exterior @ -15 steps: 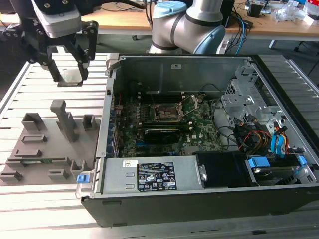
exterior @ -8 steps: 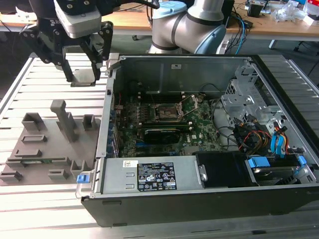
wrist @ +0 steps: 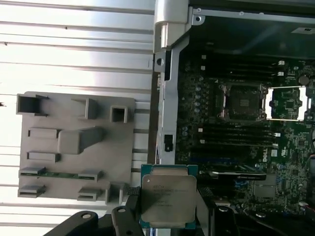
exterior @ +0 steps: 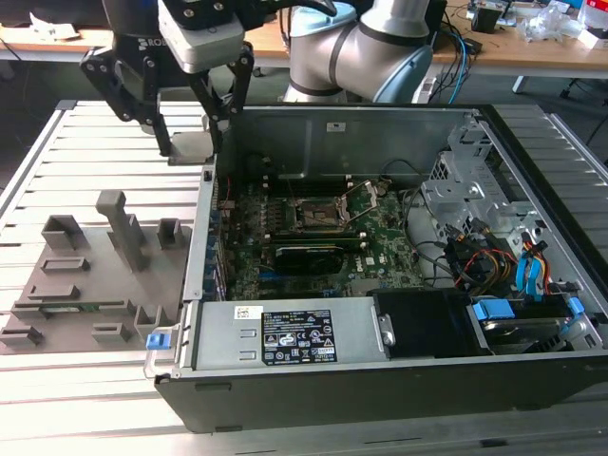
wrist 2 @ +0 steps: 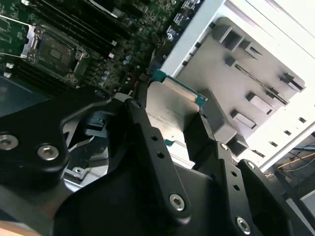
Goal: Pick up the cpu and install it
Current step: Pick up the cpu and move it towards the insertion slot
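Table [exterior: 85, 142]: a pale slatted metal surface is seen, on which the other things are carried.
Computer case [exterior: 380, 389]: it is laid on its side with the cover off, on the exterior view's right of the table, so that the inside is shown.
Arm [exterior: 380, 43]: a grey and blue jointed arm is seen behind the case, reaching toward the exterior view's left.
Fixture plate [exterior: 57, 285]: a grey plate with raised blocks and slots is laid flat just beside the case, on the exterior view's left.
Motherboard [exterior: 380, 252]: a green board is mounted on the floor of the case.
Claw [exterior: 193, 149]: it is held above the table, near the far corner of the case wall. Its black fingers [wrist 2: 142, 135] are closed on the chip's two opposite edges.
Socket [wrist: 241, 101]: a dark square is seen on the board, with its metal frame swung open beside it.
Cpu [wrist: 169, 199]: it is gripped in the claw with its silver top facing the first wrist view. It is held up in the air, well apart from the socket.
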Controlling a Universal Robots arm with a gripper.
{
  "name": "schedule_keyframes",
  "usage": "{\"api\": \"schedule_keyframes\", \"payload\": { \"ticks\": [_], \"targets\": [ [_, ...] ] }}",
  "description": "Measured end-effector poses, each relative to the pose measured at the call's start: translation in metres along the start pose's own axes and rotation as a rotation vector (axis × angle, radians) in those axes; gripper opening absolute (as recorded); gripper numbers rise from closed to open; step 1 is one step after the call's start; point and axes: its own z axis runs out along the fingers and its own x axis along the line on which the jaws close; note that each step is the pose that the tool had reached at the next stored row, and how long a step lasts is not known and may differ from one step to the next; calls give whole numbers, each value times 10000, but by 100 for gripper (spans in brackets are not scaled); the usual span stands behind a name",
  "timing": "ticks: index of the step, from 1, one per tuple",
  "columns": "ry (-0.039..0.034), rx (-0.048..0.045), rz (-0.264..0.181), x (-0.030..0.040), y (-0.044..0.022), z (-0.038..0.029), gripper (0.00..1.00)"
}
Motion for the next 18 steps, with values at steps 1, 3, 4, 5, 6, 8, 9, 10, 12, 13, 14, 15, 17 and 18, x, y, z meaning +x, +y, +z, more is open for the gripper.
{"api": "schedule_keyframes", "payload": {
  "ticks": [1, 3, 4, 5, 6, 8, 9, 10, 12, 13, 14, 15, 17, 18],
  "targets": [
    [0, 1, 1, -34, -1, 1, 54],
    [1, 6, -1, -134, -7, 4, 54],
    [2, 8, 0, -168, -9, 5, 54],
    [1, 10, 1, -215, -11, 6, 54],
    [1, 12, 0, -259, -13, 8, 54],
    [1, 17, -1, -344, -18, 10, 54],
    [1, 20, 1, -413, -21, 13, 54],
    [2, 25, -1, -461, -24, 14, 54],
    [2, 29, 0, -516, -26, 16, 54],
    [2, 34, 0, -574, -29, 17, 54],
    [2, 37, -1, -608, -31, 18, 54],
    [3, 40, -2, -644, -33, 19, 54],
    [2, 47, -1, -716, -36, 22, 54],
    [2, 50, -1, -750, -38, 23, 54]
  ]
}}
